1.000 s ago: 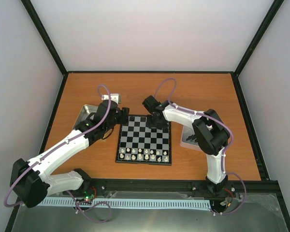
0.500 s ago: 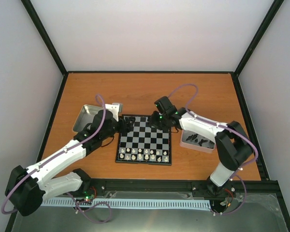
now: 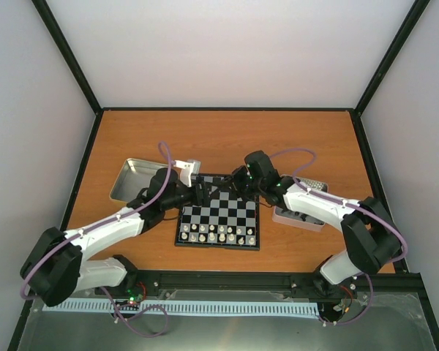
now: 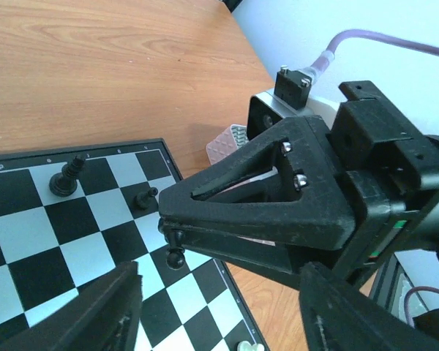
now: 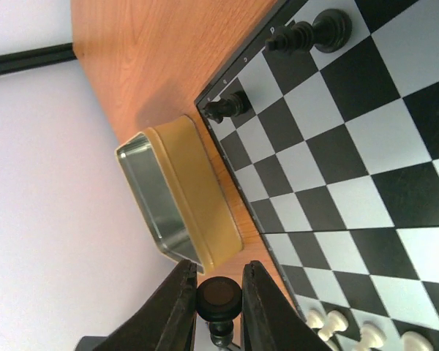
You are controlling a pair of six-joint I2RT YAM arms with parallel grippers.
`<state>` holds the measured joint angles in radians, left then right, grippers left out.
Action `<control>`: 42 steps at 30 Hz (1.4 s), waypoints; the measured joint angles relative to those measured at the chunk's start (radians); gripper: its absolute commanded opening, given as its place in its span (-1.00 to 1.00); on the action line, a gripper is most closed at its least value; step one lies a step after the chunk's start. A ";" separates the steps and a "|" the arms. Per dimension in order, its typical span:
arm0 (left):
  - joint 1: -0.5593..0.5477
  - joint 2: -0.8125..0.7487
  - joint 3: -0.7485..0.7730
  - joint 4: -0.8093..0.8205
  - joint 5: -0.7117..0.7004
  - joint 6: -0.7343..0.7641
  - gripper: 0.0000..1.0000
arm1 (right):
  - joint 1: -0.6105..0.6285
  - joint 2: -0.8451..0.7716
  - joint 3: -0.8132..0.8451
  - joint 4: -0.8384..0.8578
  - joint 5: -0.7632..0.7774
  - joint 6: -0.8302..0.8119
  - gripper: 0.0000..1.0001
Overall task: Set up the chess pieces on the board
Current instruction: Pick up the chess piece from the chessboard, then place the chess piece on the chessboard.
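When inspected: right pincer (image 5: 218,281) clamped on a black chess piece (image 5: 219,296) above the board (image 3: 219,212), near the middle of the surface (image 3: 205,139); left pincer (image 4: 219,307) apart, empty. Judged mid-placement, black's far rank. Calls for lowering onto a vacant far square.

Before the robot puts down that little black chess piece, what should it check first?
1. Right claw pinching the small black chess piece: ok.
2. Left claw open and empty: ok.
3. Room between both claws above the black-and-grey checked chessboard: not ok, they look crowded together.
4. Black pieces already placed standing upright: ok.
5. Landing square underneath free: cannot tell.
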<state>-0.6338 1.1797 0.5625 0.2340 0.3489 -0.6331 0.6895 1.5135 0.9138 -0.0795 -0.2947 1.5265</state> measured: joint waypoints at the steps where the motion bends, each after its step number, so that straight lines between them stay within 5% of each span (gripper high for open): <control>1: 0.000 0.010 -0.002 0.015 0.004 -0.012 0.09 | 0.000 -0.006 -0.011 0.017 -0.002 0.028 -0.67; 10: 0.000 0.106 -0.006 0.091 0.006 -0.105 -0.27 | -0.001 -0.034 -0.043 0.128 -0.026 0.187 -0.66; 17: 0.000 0.121 -0.006 0.127 -0.009 -0.132 -0.35 | -0.001 -0.034 -0.052 0.167 -0.052 0.228 -0.66; 28: 0.000 0.114 -0.010 0.160 -0.042 -0.140 -0.97 | -0.001 -0.034 -0.064 0.188 -0.065 0.243 -0.66; 30: 0.000 0.114 -0.010 0.160 -0.047 -0.135 -0.99 | -0.001 -0.034 -0.064 0.188 -0.065 0.243 -0.59; 36: 0.000 0.114 0.007 0.103 -0.069 -0.124 -0.99 | -0.002 -0.035 -0.064 0.169 -0.049 0.201 0.05; 42: 0.002 0.123 0.159 -0.227 -0.138 -0.029 -0.99 | -0.026 -0.062 -0.055 0.019 0.064 0.016 0.19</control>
<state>-0.6323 1.3029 0.7219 0.0067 0.2104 -0.6621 0.6636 1.4513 0.8593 -0.0608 -0.2302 1.5425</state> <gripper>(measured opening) 0.072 0.585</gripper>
